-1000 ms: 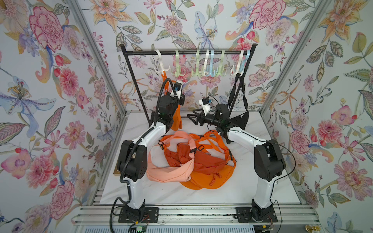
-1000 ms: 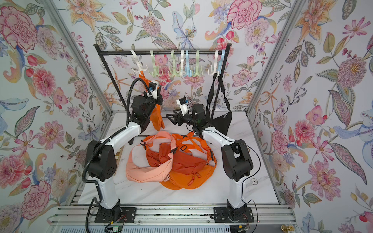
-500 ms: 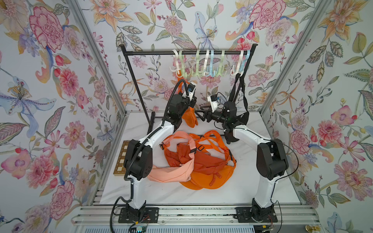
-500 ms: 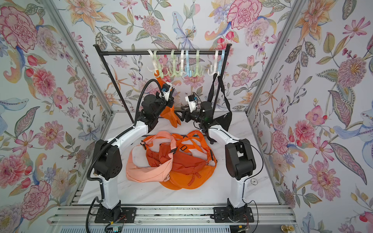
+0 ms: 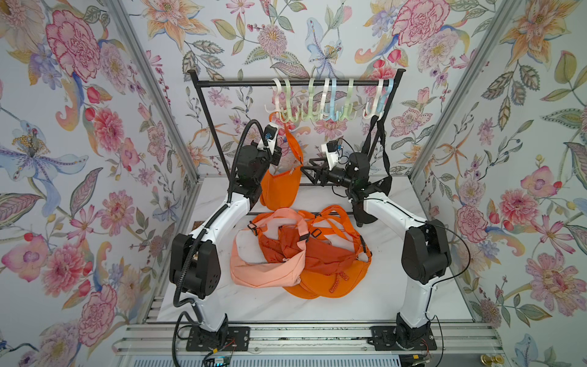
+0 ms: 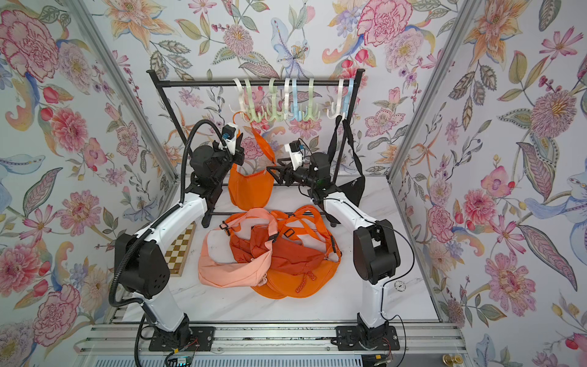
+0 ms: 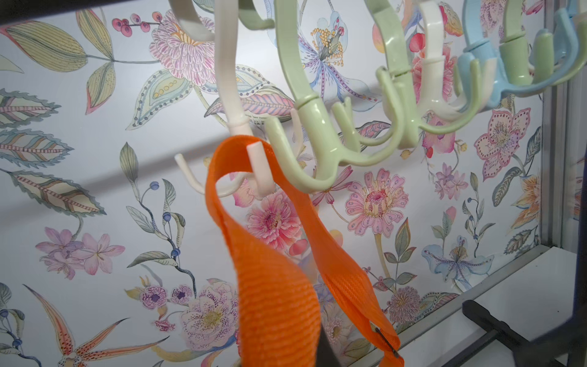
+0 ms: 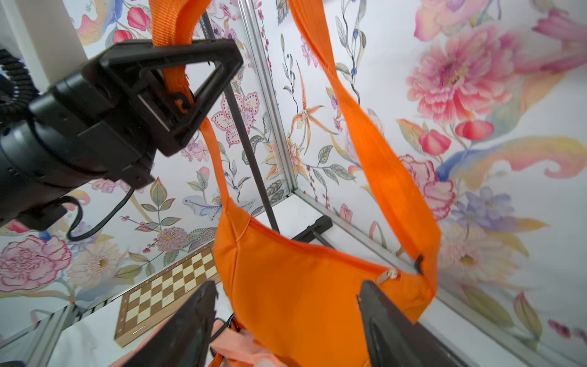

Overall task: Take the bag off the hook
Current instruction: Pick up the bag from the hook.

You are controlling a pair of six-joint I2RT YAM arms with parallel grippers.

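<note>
Because the strap point(image 7: 273, 286) loops a white hook point(image 7: 258, 171) at upper centre, the left gripper point(image 8: 181, 95) pinches it for lifting. The right gripper point(image 5: 309, 172) gapes beside the bag point(image 5: 279, 190).

strap point(image 7: 279, 302): coarse woven webbing | hooks point(image 7: 314, 127): glossy smooth plastic | bag point(image 8: 301, 302): matt cloth | rail point(image 5: 235, 83): matt metal

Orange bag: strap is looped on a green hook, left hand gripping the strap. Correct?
No. The strap is looped on a white hook, not green; the left wrist view shows it. The left hand does grip the strap.
</note>
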